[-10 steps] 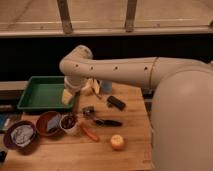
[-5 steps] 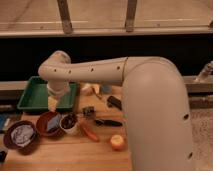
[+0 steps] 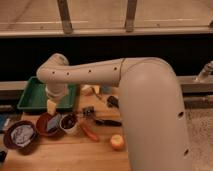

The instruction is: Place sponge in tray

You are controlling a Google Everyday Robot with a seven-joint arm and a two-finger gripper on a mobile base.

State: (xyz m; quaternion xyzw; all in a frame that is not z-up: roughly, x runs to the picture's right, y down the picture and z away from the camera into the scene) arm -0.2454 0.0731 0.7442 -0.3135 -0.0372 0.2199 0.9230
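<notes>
This looks like a robot test area set up as a kitchen counter. A wooden table [image 3: 75, 156] beside a metal-framed window [image 3: 65, 15] carries a green tray [image 3: 30, 98], bowls [image 3: 41, 126], a cup [image 3: 68, 124] and a round orange fruit [image 3: 117, 142]. The robot arm [image 3: 100, 75] reaches across it, its gripper [image 3: 52, 106] at the tray's near edge.

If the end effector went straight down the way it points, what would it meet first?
Likely the sponge lying in the reddish-brown bowl below the end effector; depth is unclear.
</notes>
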